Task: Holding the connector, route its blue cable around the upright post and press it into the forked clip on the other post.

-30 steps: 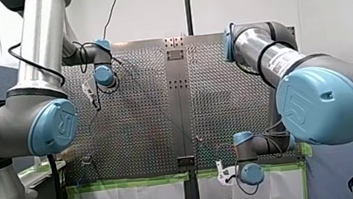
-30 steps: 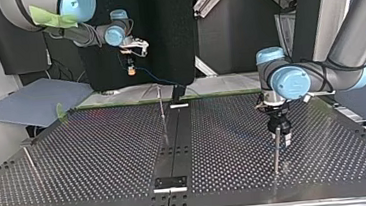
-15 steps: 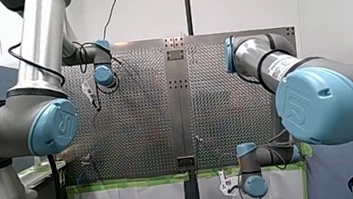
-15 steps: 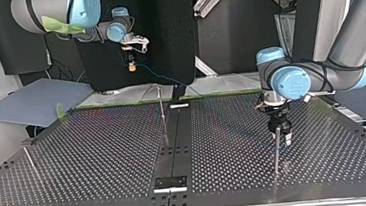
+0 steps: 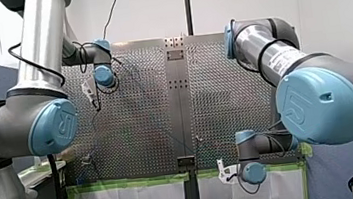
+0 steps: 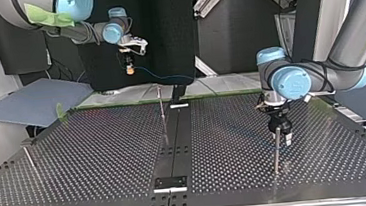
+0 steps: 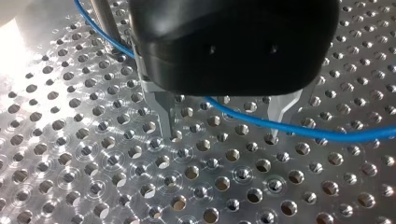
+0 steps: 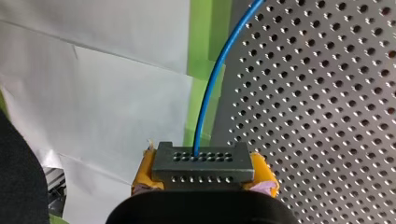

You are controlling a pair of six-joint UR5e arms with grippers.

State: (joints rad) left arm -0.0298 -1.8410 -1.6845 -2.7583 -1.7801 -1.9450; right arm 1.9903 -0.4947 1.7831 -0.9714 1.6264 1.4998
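A dark grey connector sits between the yellow pads of my right gripper, which is shut on it. Its blue cable runs out ahead over the table's edge. In the top view my right gripper hangs high beyond the table's far edge, and the cable sags toward the thin middle post. My left gripper stands open just above the plate, with the cable crossing between its metal fingers. It stands beside an upright post.
The perforated table has a dark centre strip. Another thin post stands near the top view's left edge. Green tape and white sheeting lie beyond the table's edge. A blue-grey board lies off the far left corner.
My right gripper, with the connector, dipped toward the front view's bottom edge and came back up. The left arm has not moved.
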